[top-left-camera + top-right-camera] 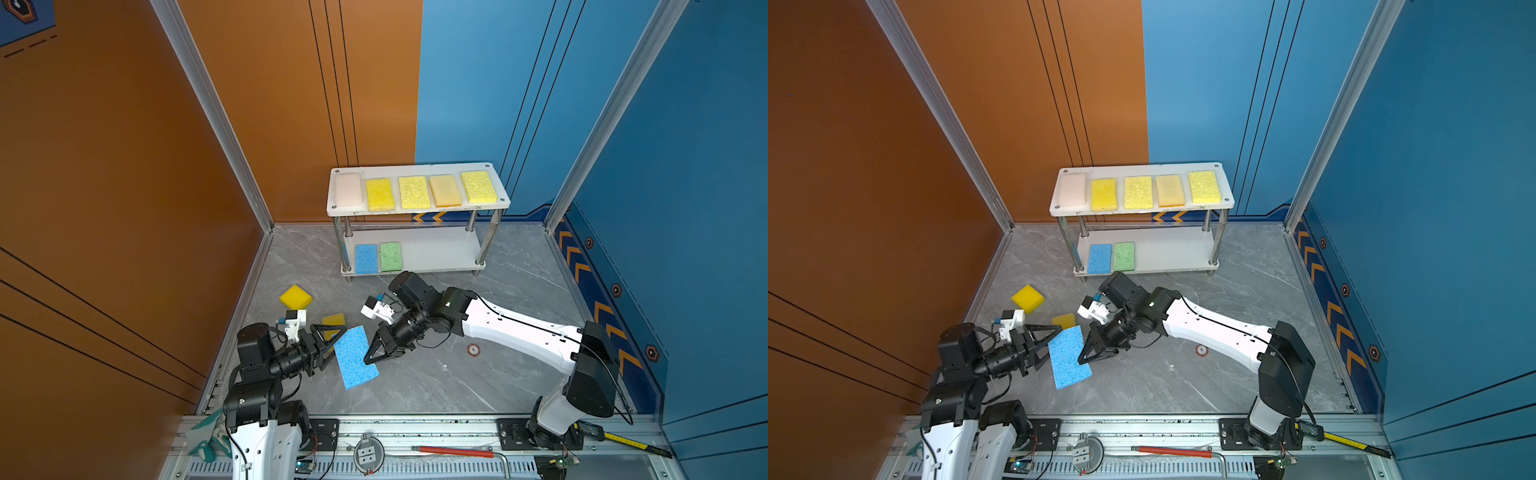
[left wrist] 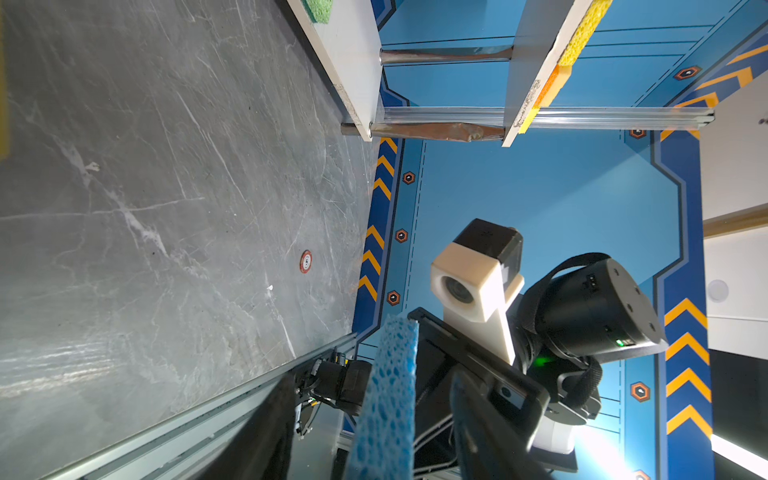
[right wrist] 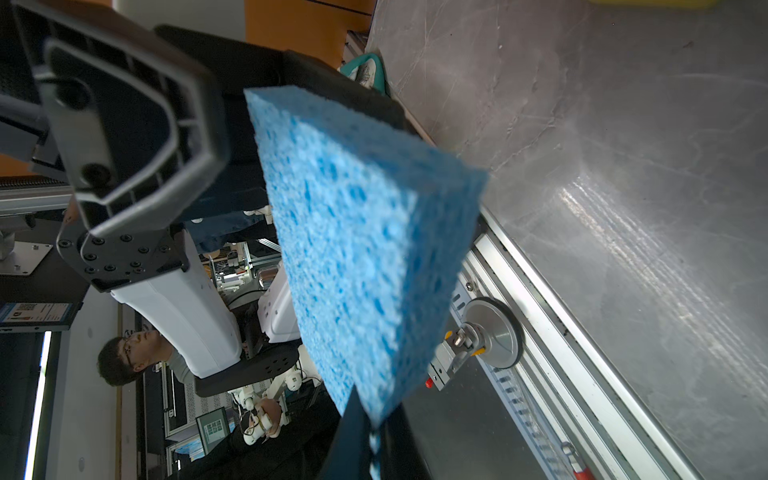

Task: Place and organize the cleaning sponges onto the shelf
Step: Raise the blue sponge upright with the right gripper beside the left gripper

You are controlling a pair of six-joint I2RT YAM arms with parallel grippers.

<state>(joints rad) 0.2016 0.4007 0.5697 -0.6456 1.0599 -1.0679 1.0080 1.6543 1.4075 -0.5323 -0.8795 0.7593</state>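
I saw both arms meeting over the grey table [image 1: 436, 374], with one blue sponge [image 1: 355, 357] lifted between them and tilted. The right gripper [image 1: 368, 361] was closed tight, pinching that sponge by one corner; the right wrist view showed the foam [image 3: 365, 249] squeezed thin there. The left gripper [image 1: 337, 343] stood part-open, a jaw on either side of the sponge's opposite edge. In the left wrist view a gap showed on each side of the foam [image 2: 386, 395], so it had no hold.

The shelf [image 1: 415, 211] stood at the back wall. Its top board carried five sponges in a row: a pale pink sponge [image 1: 348, 190], then four yellow sponges [image 1: 414, 192]. On the lower board's left end lay a second blue sponge [image 1: 366, 258], with a green sponge [image 1: 390, 256] just beside it. Two loose yellow sponges [image 1: 295, 296] lay on the table near the left arm.
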